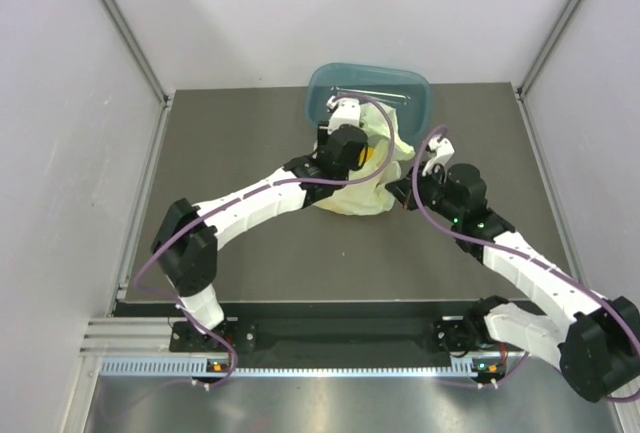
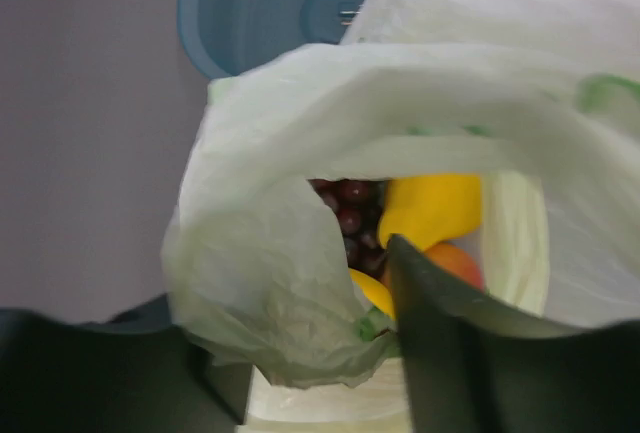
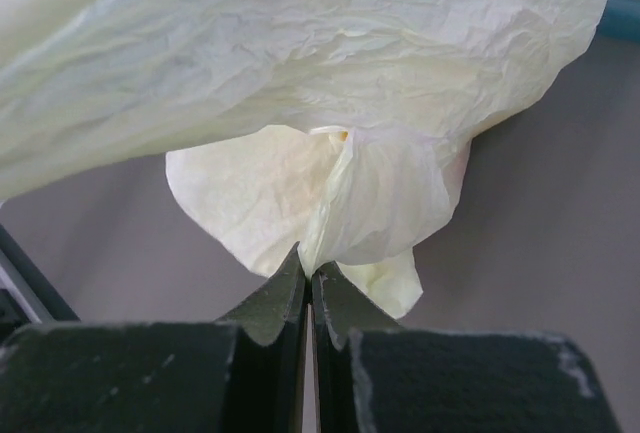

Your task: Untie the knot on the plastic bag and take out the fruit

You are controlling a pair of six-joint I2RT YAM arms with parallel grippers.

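Note:
The pale green plastic bag [image 1: 360, 198] lies mid-table against the teal tub. Its mouth is open in the left wrist view [image 2: 300, 113], and no tied knot shows. Inside are the dark purple grapes [image 2: 350, 208], a yellow fruit [image 2: 435, 208], an orange-red peach [image 2: 458, 261] and another yellow fruit [image 2: 368, 288]. My left gripper [image 1: 347, 115] is open over the mouth [image 2: 280, 293]. Its right finger [image 2: 450, 353] reaches inside and the rim film drapes between the fingers. My right gripper [image 1: 402, 191] is shut on a fold at the bag's lower right corner [image 3: 308, 271].
The teal plastic tub [image 1: 400, 88] stands just behind the bag at the table's far edge, and it shows in the left wrist view [image 2: 260, 13]. Grey walls enclose the dark table [image 1: 250, 143] on three sides.

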